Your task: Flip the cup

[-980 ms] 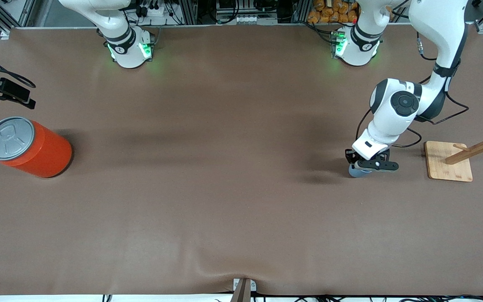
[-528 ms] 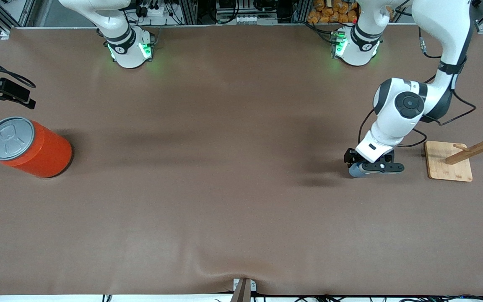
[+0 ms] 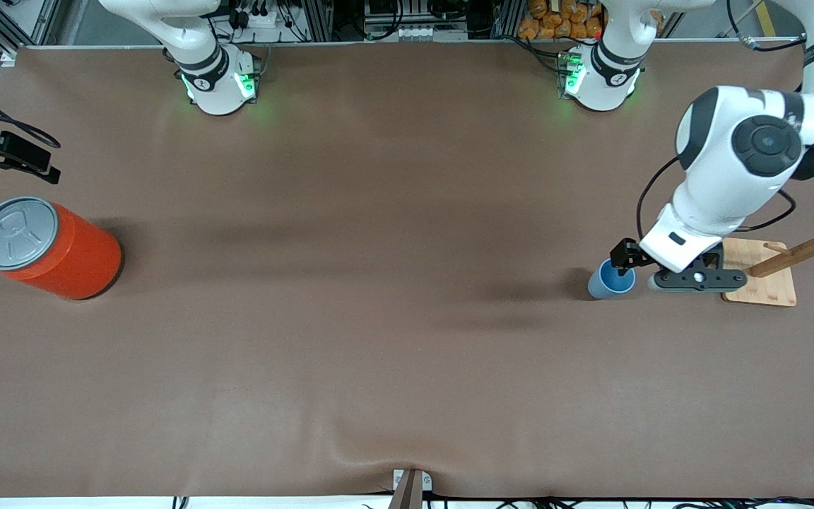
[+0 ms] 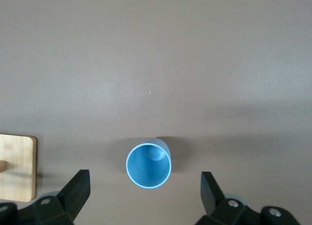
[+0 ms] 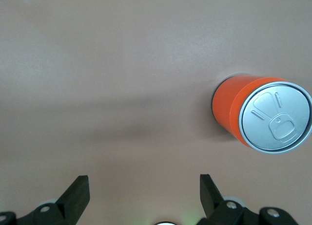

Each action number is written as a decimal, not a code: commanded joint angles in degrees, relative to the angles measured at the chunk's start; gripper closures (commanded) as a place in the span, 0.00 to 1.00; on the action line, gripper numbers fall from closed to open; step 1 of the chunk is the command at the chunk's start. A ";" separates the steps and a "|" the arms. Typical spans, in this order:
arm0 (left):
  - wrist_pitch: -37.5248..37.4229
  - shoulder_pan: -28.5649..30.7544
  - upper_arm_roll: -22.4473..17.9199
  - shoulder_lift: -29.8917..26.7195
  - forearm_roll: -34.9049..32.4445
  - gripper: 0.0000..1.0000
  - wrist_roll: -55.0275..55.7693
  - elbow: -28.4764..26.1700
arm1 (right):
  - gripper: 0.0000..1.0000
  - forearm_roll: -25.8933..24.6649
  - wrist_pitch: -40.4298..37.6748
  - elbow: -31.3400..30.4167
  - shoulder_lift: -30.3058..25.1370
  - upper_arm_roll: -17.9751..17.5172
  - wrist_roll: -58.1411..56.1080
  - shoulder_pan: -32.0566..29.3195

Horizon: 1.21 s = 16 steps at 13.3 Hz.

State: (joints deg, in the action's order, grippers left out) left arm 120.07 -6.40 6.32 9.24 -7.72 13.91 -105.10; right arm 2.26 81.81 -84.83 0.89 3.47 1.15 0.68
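Observation:
The light-blue cup stands upright on the brown table, mouth up, with its darker blue inside showing. It stands near the left arm's end of the table, beside the wooden rack's base. In the left wrist view the cup sits below and between the black fingers. My left gripper is open and empty, raised over the table between the cup and the rack base, clear of the cup. My right gripper is open and empty, waiting high over the table beside the red can.
A large orange-red can with a grey lid stands at the right arm's end. A wooden peg rack on a square base stands close to the cup, at the left arm's end.
My left gripper has let go of the cup, risen, and shifted toward the wooden rack. The cup now stands alone, mouth up. The right arm has not moved.

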 commanded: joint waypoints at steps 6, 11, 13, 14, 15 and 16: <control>-5.98 1.73 -0.26 -0.26 -0.72 0.00 -1.86 6.39 | 0.00 -0.33 -0.24 0.81 0.34 0.14 -0.45 0.37; -16.16 1.92 -3.06 -8.34 1.47 0.00 -8.71 6.48 | 0.00 -0.24 -0.24 0.81 0.34 0.14 -0.36 0.37; -20.38 1.13 -6.05 -12.20 3.14 0.00 -12.14 6.48 | 0.00 -0.24 -0.24 0.81 0.34 0.14 -0.36 0.37; -22.67 1.13 -6.93 -13.79 4.10 0.00 -12.85 6.40 | 0.00 -0.24 -0.24 0.81 0.34 0.14 -0.36 0.37; -24.34 1.13 -7.46 -14.94 4.72 0.00 -12.95 6.48 | 0.00 -0.24 -0.24 0.81 0.34 0.14 -0.36 0.37; -24.88 1.13 -7.64 -15.56 4.73 0.00 -13.21 6.48 | 0.00 -0.24 -0.24 0.81 0.34 0.14 -0.36 0.37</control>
State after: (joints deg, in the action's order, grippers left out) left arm 96.90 -4.69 -0.55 -4.29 -4.03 1.72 -97.84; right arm 2.26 81.82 -84.83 0.92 3.44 1.12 0.70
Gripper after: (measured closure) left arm 0.000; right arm 0.000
